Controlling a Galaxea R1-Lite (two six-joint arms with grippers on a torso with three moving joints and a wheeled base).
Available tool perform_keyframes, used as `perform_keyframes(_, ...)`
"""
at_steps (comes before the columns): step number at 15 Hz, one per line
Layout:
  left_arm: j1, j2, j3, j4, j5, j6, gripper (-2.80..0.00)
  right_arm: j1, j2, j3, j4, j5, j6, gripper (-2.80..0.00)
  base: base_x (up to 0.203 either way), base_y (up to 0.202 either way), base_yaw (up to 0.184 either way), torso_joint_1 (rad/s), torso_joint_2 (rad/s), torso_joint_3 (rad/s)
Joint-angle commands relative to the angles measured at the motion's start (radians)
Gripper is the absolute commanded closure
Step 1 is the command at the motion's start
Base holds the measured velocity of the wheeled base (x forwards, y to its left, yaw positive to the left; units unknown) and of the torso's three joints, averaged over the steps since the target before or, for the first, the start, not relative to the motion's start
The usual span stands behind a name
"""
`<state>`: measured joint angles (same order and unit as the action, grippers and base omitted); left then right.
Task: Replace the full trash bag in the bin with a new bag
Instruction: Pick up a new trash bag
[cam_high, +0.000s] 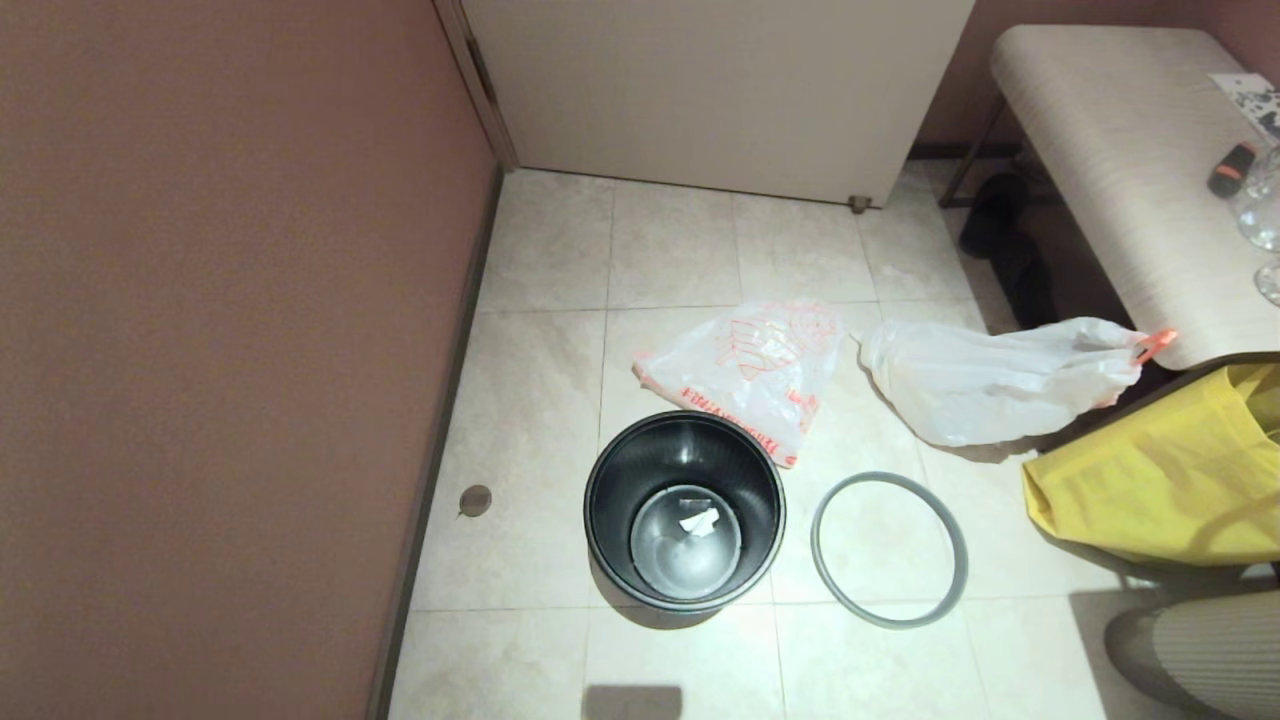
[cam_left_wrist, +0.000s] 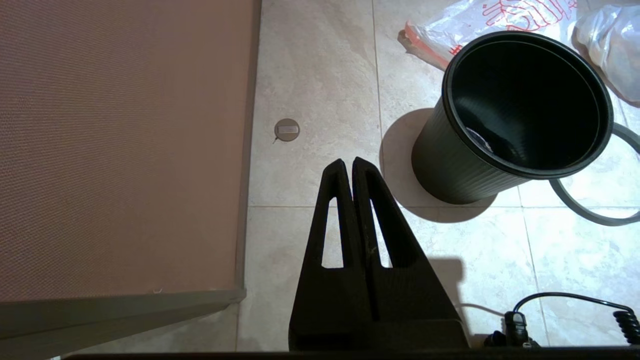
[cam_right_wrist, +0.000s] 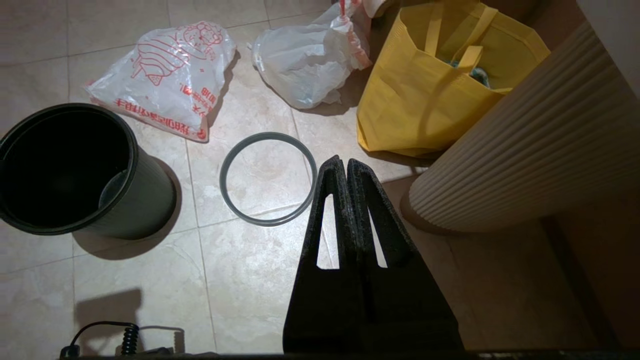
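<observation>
Head view shows the bin (cam_high: 684, 510) unlined on the floor, the grey hoop (cam_high: 889, 549) beside it; the new bag (cam_high: 745, 368) and full trash bag (cam_high: 1000, 382) lie behind. Both the left tool (cam_left_wrist: 348, 164) and the right tool (cam_right_wrist: 341, 162) are pressed together, empty.

You are looking at a tiled floor (cam_high: 700, 240) that is carrying the bin (cam_high: 684, 510), hoop (cam_high: 889, 549), printed bag (cam_high: 745, 370), full bag (cam_high: 990, 385) and yellow bag (cam_high: 1160, 480).

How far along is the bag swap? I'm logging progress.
Done: the full trash bag lies out on the floor, and the grey hoop is off the bin. In hand: nothing; both grippers shut, empty. Left: line the bin with the new bag, refit hoop.
</observation>
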<state>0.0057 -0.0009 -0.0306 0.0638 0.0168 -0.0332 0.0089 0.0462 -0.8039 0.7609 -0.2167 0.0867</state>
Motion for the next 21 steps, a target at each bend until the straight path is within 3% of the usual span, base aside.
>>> perform_keyframes(1, 0.000, 0.001, 0.000, 0.001, 0.002, -0.001, 0.00, 0.001, 0.048, -0.004, 0.003, 0.021, 0.001, 0.00, 0.000, 0.000, 0.000, 0.000, 0.00, 0.000)
perform_keyframes(3, 0.000, 0.001, 0.000, 0.001, 0.001, -0.001, 0.00, -0.003, 0.076, 0.003, 0.003, 0.053, 0.002, 0.00, 0.000, 0.000, 0.000, 0.000, 0.00, 0.000)
perform_keyframes(10, 0.000, 0.001, -0.002, 0.004, 0.000, 0.004, 0.00, 0.003, 0.075, 0.022, 0.003, 0.054, 0.002, 0.00, 0.000, 0.000, 0.000, 0.000, 0.00, 0.000)
perform_keyframes(17, 0.000, 0.001, 0.000, 0.002, 0.000, 0.003, 0.00, 0.003, 0.082, 0.014, 0.009, 0.062, -0.004, 0.00, 0.183, 0.000, -0.001, 0.002, 0.00, 0.004)
perform_keyframes(21, 0.000, 0.001, 0.000, 0.001, 0.000, 0.003, 0.00, -0.014, 0.202, -0.012, 0.037, 0.052, -0.011, 0.00, 0.030, 0.000, 0.000, 0.003, 0.00, -0.001)
